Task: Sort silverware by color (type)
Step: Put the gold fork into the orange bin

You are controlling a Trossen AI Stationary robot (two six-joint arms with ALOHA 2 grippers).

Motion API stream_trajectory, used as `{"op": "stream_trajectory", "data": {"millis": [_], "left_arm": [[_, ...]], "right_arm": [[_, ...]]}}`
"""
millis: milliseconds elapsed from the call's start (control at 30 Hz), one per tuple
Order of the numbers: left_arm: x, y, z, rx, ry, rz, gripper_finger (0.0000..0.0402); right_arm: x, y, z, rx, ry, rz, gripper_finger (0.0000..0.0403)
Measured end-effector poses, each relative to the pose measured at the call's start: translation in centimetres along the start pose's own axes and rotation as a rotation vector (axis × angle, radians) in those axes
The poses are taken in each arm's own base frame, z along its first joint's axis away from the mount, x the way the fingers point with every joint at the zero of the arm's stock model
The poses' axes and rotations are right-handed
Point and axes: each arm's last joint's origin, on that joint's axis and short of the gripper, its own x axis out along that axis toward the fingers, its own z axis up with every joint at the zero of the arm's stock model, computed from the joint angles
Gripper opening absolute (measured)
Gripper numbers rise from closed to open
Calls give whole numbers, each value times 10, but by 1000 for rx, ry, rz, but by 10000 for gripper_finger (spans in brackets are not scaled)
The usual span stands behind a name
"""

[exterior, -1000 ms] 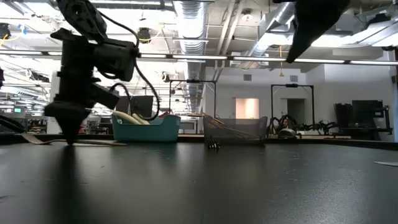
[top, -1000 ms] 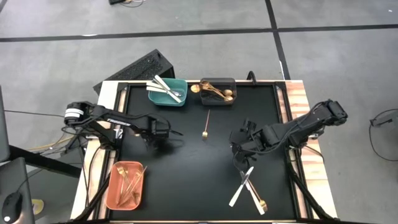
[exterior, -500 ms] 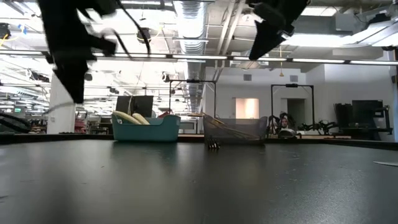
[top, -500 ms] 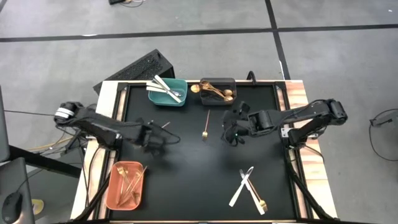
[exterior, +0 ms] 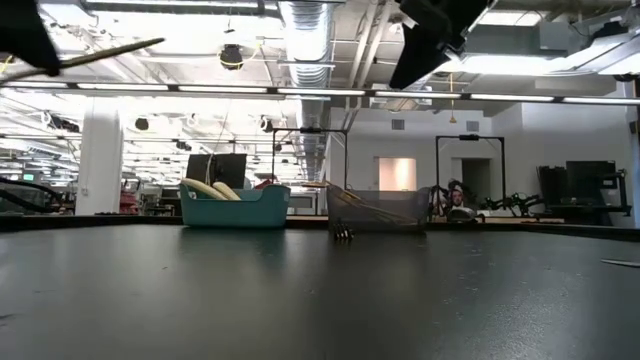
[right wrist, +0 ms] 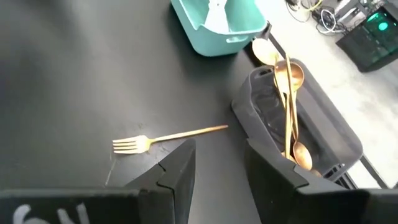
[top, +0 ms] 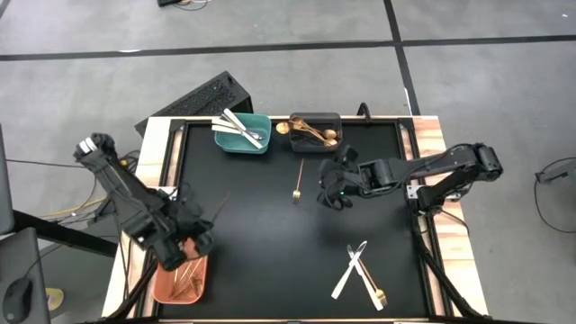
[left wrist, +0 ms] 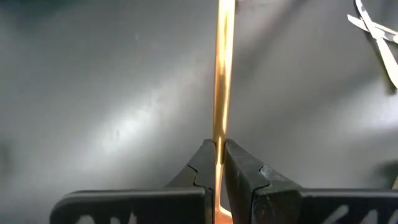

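Carrying a thin gold utensil (left wrist: 221, 81) pinched in my left claw (left wrist: 216, 163) above the salmon bin (top: 167, 281), I hover my spread right claw (right wrist: 214, 163) near the gold fork (right wrist: 163, 137) on the tabletop (top: 270, 243).

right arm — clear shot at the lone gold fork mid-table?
Probably yes. The right gripper hovers open just beside the fork, which lies alone on bare mat; the left gripper is off by the salmon bin.

A black table (top: 270, 252) is seen. On it are placed a teal bin (top: 245, 135) and a dark grey bin (top: 315, 132) at the far edge, a salmon bin (top: 178, 279) at the near left corner, one gold fork (top: 298, 179) near the middle, and crossed utensils (top: 360, 273) near the near right corner.
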Motion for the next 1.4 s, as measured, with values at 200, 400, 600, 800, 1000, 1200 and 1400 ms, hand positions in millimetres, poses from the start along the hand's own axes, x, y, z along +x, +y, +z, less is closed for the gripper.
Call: {"op": "stream_trajectory", "data": {"millis": [200,400,600,800,1000,1200,1400], "left_arm": [[-6,-4,-35,-56,73,2,0],[-4,-7,-75,-49,175,86,1],[3,-8,-86,-25,255,180,36],[2,-5,-84,-13,223,205,88],[0,2,-70,32,99,202,135],[5,-7,-50,210,-153,72,147],[25,-13,-28,318,-290,119,144]], "right_arm": [[0,0,2,-6,-14,5,162],[2,4,2,0,-23,13,162],[15,12,-3,-37,29,1,162],[19,16,-6,-44,55,27,162],[32,5,-2,-174,99,158,162],[75,4,-5,-540,107,365,162],[131,3,-18,-773,172,421,162]]}}
